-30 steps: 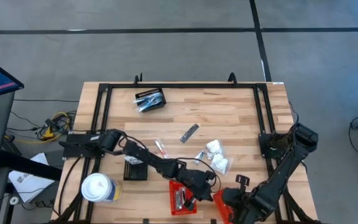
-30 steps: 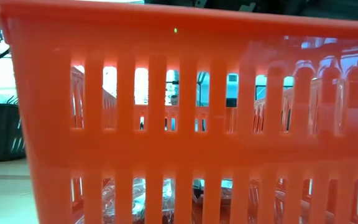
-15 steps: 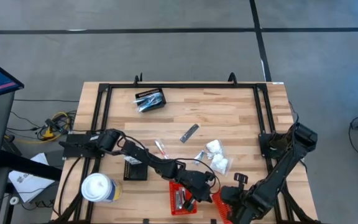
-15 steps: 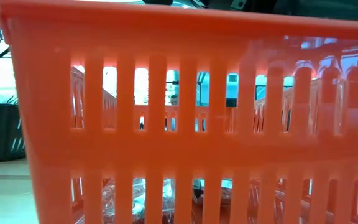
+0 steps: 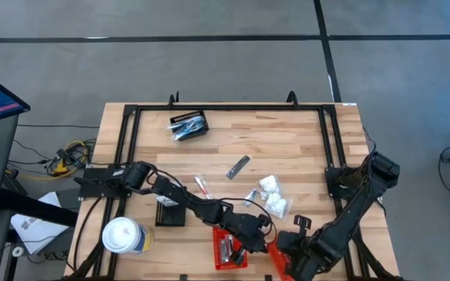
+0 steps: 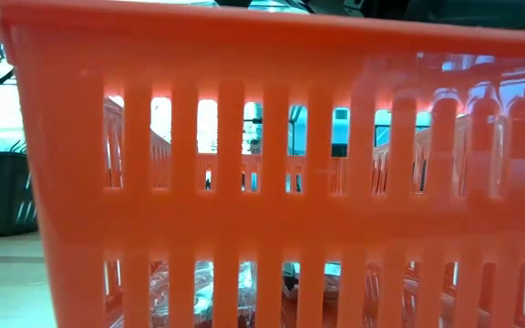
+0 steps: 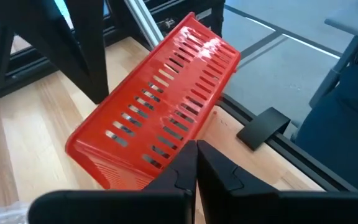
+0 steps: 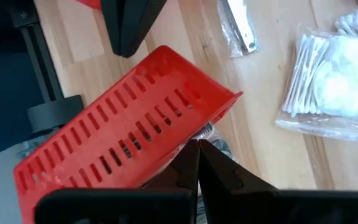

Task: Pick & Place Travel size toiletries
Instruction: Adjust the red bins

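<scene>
Loose toiletries lie mid-table: a silvery sachet (image 5: 238, 167), a pinkish tube (image 5: 202, 186) and clear-wrapped white packets (image 5: 273, 197) (image 8: 328, 81). One red slotted basket (image 5: 226, 251) at the near edge holds wrapped items (image 6: 199, 292). To its right, a second red basket (image 5: 281, 256) (image 7: 160, 99) stands tilted, with my right gripper (image 8: 197, 144) shut at its edge. My left gripper (image 7: 196, 147) is shut, just right of the first basket. It points at the tilted one, and I cannot tell whether it touches it. My right gripper has one long edge of the tilted red basket (image 8: 178, 148) at its fingertips. It comes steeply from above. The fingers hide the exact contact. The basket's slotted side wall (image 8: 117, 130) faces up and the basket slants; I cannot tell whether its low edge rests on the table.
A black basket with silvery items (image 5: 187, 125) sits at the far side, and another black basket (image 5: 170, 213) at the left. A white lidded cup (image 5: 123, 236) stands at the near left corner. A black frame (image 5: 229, 108) rims the table. A small black block (image 7: 263, 126) lies on the near rail.
</scene>
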### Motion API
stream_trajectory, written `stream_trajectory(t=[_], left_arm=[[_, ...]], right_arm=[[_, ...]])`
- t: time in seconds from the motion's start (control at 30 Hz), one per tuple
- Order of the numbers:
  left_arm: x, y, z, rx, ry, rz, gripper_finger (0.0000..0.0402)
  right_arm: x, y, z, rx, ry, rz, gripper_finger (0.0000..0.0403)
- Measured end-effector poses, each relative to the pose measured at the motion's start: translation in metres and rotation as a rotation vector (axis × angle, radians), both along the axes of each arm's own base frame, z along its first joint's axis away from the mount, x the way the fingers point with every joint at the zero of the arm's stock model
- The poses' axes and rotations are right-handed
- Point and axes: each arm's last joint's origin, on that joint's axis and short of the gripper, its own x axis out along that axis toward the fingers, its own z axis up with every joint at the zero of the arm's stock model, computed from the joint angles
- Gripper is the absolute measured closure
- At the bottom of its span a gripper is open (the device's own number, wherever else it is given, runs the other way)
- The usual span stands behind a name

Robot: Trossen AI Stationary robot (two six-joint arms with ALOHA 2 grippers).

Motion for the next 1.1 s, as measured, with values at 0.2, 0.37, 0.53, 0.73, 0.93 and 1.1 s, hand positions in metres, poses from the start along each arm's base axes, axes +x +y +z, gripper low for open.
stream_trajectory(t=[0.2, 0.37, 0.53, 0.73, 0.93, 1.1], left_arm=[[0.002, 0.0, 0.003, -0.005, -0.039, 0.003, 0.0401], [0.003, 0.002, 0.003, -0.004, -0.035, 0.009, 0.0401], [0.002, 0.001, 0.003, -0.005, -0.034, 0.007, 0.0401], [0.002, 0.001, -0.002, -0.003, -0.021, 0.007, 0.0401], [0.003, 0.001, -0.002, -0.004, -0.016, 0.009, 0.0401], [0.002, 0.002, -0.003, -0.004, -0.007, 0.011, 0.0401]], right_arm=[[0.0, 0.0, 0.002, 0.015, 0.005, 0.003, 0.0403], [0.0, 0.0, 0.002, 0.025, 0.008, 0.005, 0.0403], [0.001, 0.0, 0.002, 0.027, 0.006, 0.003, 0.0403], [0.006, 0.0, 0.002, 0.046, -0.02, 0.037, 0.0403], [0.009, -0.002, 0.002, 0.042, -0.022, 0.046, 0.0403], [0.01, -0.003, 0.002, 0.038, -0.019, 0.044, 0.0403]])
